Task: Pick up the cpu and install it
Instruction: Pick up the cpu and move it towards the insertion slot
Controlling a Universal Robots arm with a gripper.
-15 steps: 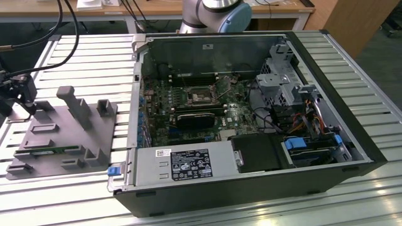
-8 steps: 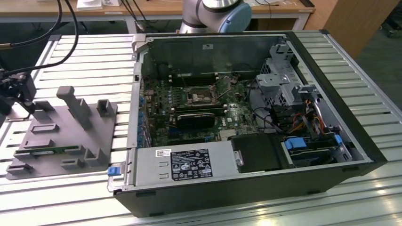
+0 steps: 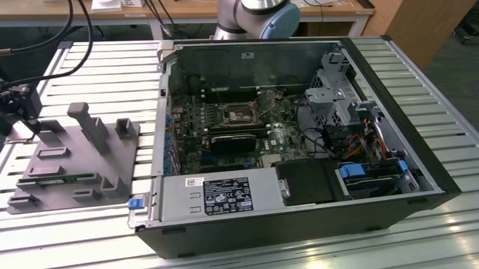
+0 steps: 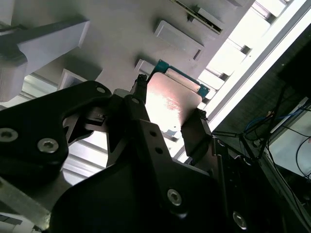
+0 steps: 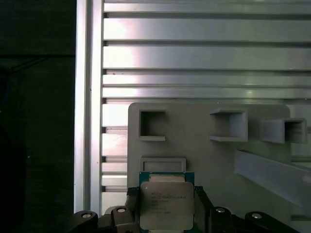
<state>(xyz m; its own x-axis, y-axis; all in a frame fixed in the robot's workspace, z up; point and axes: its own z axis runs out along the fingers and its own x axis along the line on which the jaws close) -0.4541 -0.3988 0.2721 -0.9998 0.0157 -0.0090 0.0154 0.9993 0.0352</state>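
Two fingers [image 4: 194, 133] clamp the one cpu [image 5: 166, 204] by opposite edges over one grey fixture plate [image 5: 194, 150].

The pincer [image 5: 166, 191] grips the cpu [image 5: 166, 206], one black finger [image 5: 200, 201] against each of two opposite edges, its metal lid facing the camera. Just ahead of the fingertips lies a shallow rectangular recess [image 5: 163, 164] in the grey fixture plate [image 5: 194, 155]. Farther ahead sit three square pockets [image 5: 151, 125], then the slatted aluminium table [image 5: 204, 48].
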